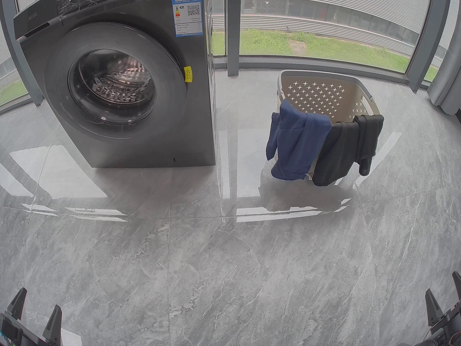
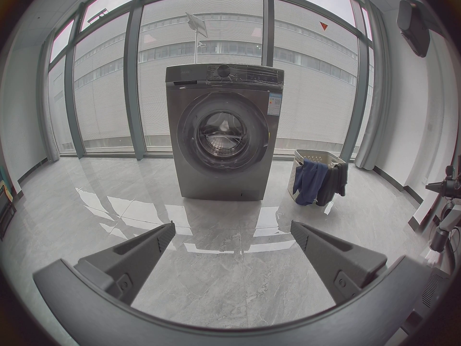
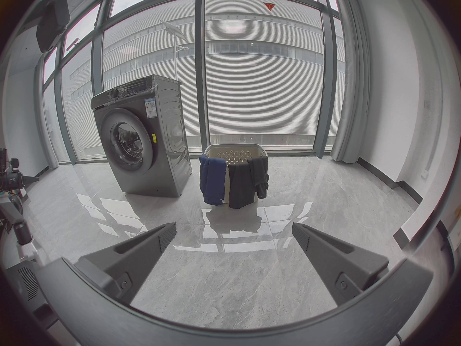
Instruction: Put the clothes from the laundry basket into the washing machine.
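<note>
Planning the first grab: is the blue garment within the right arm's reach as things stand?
Probably not yet: the blue garment hangs over the basket rim, far across bare floor from the right gripper. Nothing blocks it; driving closer should do.

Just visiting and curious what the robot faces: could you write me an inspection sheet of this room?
Surface: glossy grey tiled floor.
Job's things: washing machine, door looks shut; laundry basket to its right, blue garment and black garment draped over its near rim.
Clutter: nothing seen.
Grippers: left gripper and right gripper low, far from basket, fingers open, empty.
Cables: nothing seen.
Surroundings: tall windows, curtain at right.
</note>
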